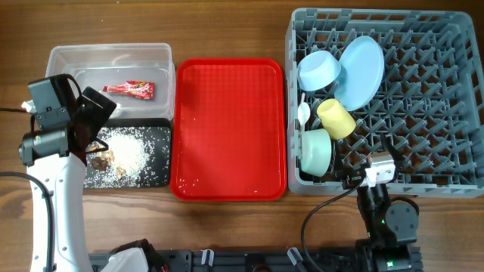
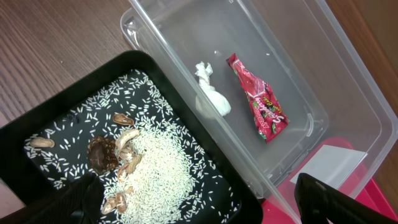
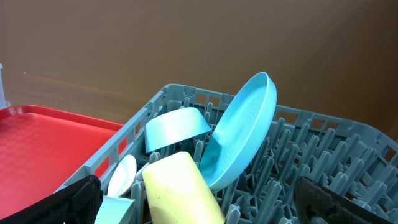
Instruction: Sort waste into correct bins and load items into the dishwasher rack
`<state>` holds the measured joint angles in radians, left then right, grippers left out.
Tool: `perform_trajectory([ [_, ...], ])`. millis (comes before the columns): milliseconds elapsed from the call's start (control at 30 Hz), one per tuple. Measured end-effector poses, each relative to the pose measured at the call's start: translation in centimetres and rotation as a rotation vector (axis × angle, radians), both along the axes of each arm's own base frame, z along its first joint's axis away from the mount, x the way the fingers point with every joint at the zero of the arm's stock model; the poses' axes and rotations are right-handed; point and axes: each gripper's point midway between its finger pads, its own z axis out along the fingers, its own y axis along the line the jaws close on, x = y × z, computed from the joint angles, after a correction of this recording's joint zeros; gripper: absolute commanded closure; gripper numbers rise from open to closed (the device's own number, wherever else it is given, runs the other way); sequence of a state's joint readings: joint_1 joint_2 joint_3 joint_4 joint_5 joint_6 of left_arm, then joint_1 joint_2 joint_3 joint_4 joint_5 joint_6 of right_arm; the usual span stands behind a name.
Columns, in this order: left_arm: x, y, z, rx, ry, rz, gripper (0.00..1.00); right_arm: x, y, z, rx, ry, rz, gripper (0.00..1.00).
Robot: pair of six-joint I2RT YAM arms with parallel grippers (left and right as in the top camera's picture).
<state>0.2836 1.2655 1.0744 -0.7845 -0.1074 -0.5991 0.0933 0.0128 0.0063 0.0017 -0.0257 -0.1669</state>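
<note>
The red wrapper point(image 1: 130, 89) and white scrap point(image 2: 212, 96) lie in the clear tub point(image 1: 110, 55); the wrapper also shows in the left wrist view point(image 2: 260, 99). Rice with brown bits point(image 1: 125, 153) fills the black tray point(image 1: 155, 177). My left gripper point(image 2: 205, 202) is open and empty above that tray. The grey rack point(image 1: 423, 98) holds the blue plate point(image 1: 359, 72), blue bowl point(image 1: 318, 70), yellow cup point(image 1: 336, 118), mint bowl point(image 1: 315, 149) and white spoon point(image 1: 303, 112). My right gripper point(image 3: 199, 202) is open and empty over the rack's near edge, facing the cup point(image 3: 180, 190). The fork is hidden.
A flat, empty red tray point(image 1: 229, 125) lies between the bins and the rack. Wooden table surface point(image 1: 227, 30) runs along the back. The left arm point(image 1: 53, 189) stands at the front left, the right arm base point(image 1: 386, 219) at the front right.
</note>
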Motion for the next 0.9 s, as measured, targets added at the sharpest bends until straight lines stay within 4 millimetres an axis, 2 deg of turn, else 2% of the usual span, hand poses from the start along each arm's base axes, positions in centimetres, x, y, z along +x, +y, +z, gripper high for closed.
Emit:
perform_trajectory([
  [267, -0.1, -0.1, 0.3, 0.003, -0.012, -0.001, 0.0, 0.0, 0.0, 0.0, -0.004, 0.001, 0.0, 0.0],
  [400, -2.7, -3.2, 4.8, 0.049, -0.195, -0.08, 0.0, 0.0, 0.0, -0.1, -0.004, 0.003, 0.0, 0.0],
  [467, -5.2, -5.5, 5.6, 0.059, -0.274, -0.143, 0.0, 0.0, 0.0, -0.1, -0.004, 0.002, 0.0, 0.0],
  [500, -6.2, -6.0, 5.3, 0.059, -0.284, -0.157, 0.0, 0.0, 0.0, -0.1, -0.004, 0.003, 0.0, 0.0],
  [533, -8.2, -6.9, 3.5, 0.051, -0.269, -0.186, 0.0, 0.0, 0.0, -0.1, -0.004, 0.005, 0.0, 0.0],
  [600, -9.9, -7.9, 1.3, 0.053, -0.319, -0.222, 0.0, 0.0, 0.0, -0.1, -0.004, 0.004, 0.0, 0.0],
  [633, -9.6, -8.1, 1.2, 0.065, -0.396, -0.235, 0.0, 0.0, 0.0, -0.1, -0.005, 0.004, 0.0, 0.0],
  [667, -8.8, -8.4, 2.0, 0.084, -0.536, -0.248, 0.0, 0.0, 0.0, -0.1, -0.005, 0.004, 0.0, 0.0],
  [733, -7.4, -9.0, 5.4, 0.114, -0.815, -0.269, 0.0, 0.0, 0.0, -0.1, -0.008, 0.004, 0.0, 0.0],
  [800, -7.3, -9.7, 8.3, 0.133, -1.034, -0.301, 0.0, 0.0, 0.0, -0.1, -0.009, 0.004, 0.0, 0.0],
  [833, -7.5, -10.1, 8.9, 0.135, -1.104, -0.322, 0.0, 0.0, 0.0, -0.1, -0.011, 0.004, 0.0, 0.0],
  [900, -7.3, -10.6, 7.8, 0.125, -1.121, -0.352, 0.0, 0.0, 0.0, -0.1, -0.011, 0.004, 0.0, 0.0],
])
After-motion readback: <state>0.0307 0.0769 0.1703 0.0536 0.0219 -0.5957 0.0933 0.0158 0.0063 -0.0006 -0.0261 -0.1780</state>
